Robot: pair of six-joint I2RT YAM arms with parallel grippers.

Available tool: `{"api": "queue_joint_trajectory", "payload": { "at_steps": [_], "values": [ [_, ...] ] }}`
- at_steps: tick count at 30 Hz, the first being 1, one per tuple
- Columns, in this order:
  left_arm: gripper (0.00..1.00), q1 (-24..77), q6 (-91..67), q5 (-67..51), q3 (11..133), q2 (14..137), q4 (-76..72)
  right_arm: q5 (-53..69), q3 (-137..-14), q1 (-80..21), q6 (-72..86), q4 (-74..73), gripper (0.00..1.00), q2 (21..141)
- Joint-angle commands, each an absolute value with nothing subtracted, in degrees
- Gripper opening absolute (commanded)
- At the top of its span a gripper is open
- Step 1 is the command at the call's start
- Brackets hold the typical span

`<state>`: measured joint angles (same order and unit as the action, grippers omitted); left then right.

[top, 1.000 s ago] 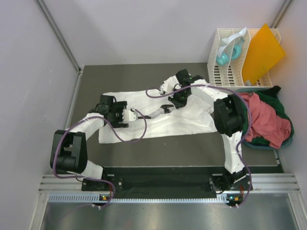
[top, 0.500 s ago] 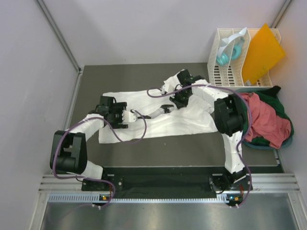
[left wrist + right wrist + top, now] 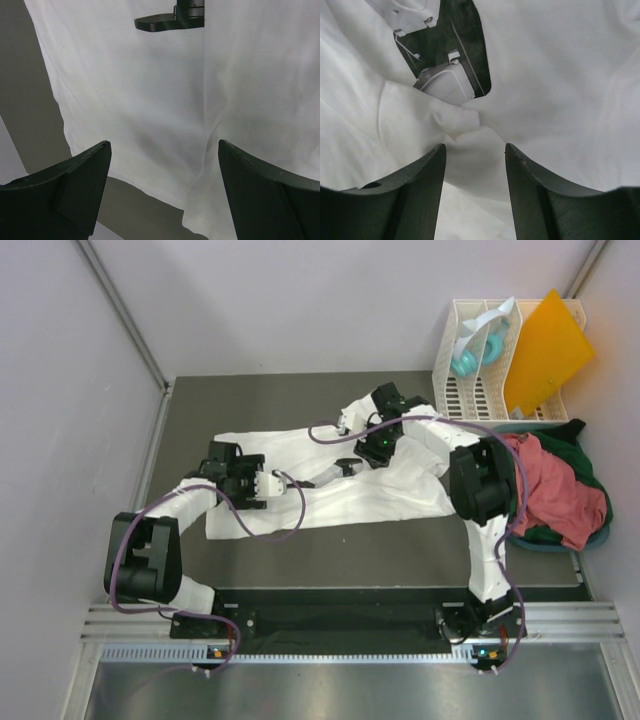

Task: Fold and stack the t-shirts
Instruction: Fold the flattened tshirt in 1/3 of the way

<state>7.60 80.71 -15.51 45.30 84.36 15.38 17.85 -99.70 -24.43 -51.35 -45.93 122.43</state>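
- The top external camera sits high above and behind the two arm bases and looks steeply down. It is far enough off to take in the whole dark grey table (image 3: 300, 400), both arms, and the large white cloth t-shirt (image 3: 340, 502) spread across the table.
- The left wrist camera rides behind the left gripper (image 3: 163, 150), close over the cloth. It looks down and forward between that gripper's two dark fingers (image 3: 75, 190).
- The right wrist camera sits the same way behind the right gripper (image 3: 475, 150), even closer to the cloth, which fills nearly its whole view.
- All three views share the middle of the white shirt.
- The left wrist view also catches a black part of the shirt's printed design at its top edge.
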Motion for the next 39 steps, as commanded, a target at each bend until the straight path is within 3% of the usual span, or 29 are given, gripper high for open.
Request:
{"api": "queue_joint_trajectory", "payload": {
  "at_steps": [1, 5, 8, 12, 23, 39],
  "values": [
    [0.92, 7.73, 81.30, -16.26, 44.91, 82.18, 14.06, 20.13, -97.48, -23.56, -50.89, -45.62, 0.51, 120.49],
    [0.92, 7.73, 82.61, -16.08, 44.12, 81.39, 14.33, 21.09, -96.86, -22.77, -50.89, -45.88, 0.48, 122.34],
    [0.92, 7.73, 82.79, -16.17, 44.21, 81.04, 14.33, 21.27, -97.64, -22.41, -50.71, -45.97, 0.40, 123.57],
    [0.92, 7.73, 82.70, -16.08, 44.30, 80.77, 14.50, 20.92, -99.05, -22.50, -50.27, -45.97, 0.00, 124.37],
    [0.92, 7.73, 82.97, -16.35, 43.51, 80.68, 14.15, 18.90, -99.58, -22.59, -51.94, -46.49, 0.00, 118.57],
    [0.92, 7.73, 83.76, -17.40, 43.86, 81.47, 13.36, 16.35, -90.27, -24.08, -57.22, -49.75, 0.00, 109.42]
  ]
}}
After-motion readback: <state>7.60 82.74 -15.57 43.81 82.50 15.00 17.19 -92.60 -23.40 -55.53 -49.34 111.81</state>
